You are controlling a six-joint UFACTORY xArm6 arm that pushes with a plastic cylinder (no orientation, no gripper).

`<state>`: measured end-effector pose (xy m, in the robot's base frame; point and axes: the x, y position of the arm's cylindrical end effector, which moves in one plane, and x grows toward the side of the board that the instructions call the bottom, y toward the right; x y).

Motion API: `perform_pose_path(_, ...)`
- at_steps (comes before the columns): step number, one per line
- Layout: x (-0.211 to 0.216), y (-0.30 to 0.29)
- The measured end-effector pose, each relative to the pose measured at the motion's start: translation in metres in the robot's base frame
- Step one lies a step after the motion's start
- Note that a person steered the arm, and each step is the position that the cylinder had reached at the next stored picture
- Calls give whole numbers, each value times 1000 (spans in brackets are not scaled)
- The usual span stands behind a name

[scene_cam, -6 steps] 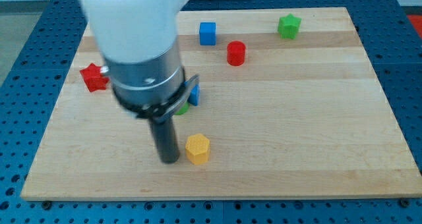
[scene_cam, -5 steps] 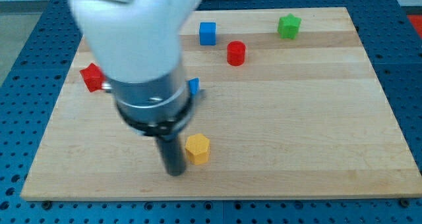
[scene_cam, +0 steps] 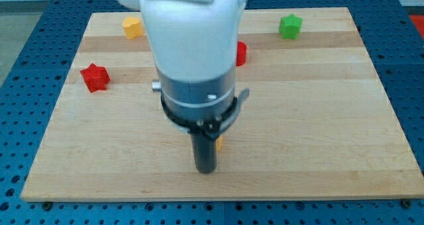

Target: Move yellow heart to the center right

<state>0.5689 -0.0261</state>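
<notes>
No jaws are fitted; my tip [scene_cam: 206,170] is set on the surface [scene_cam: 318,119], touching a mostly hidden yellow block [scene_cam: 218,144], the hexagon, not the heart. If pushed off-centre, it may slip sideways, short of centre right.

I work in a lab: a wooden table [scene_cam: 318,106] sits on a blue perforated bench [scene_cam: 26,66] with bolt holes.

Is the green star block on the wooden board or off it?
On it. The green star block sits on the wooden board, near its corner at the view's top right, with wood showing around it.
</notes>
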Motion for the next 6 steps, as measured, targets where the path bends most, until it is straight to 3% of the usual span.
perform_pose_path(2, -60, -4)
perform_pose_path(3, -65, -31)
perform_pose_path(5, -147, 93)
perform_pose_path(6, -149, 97)
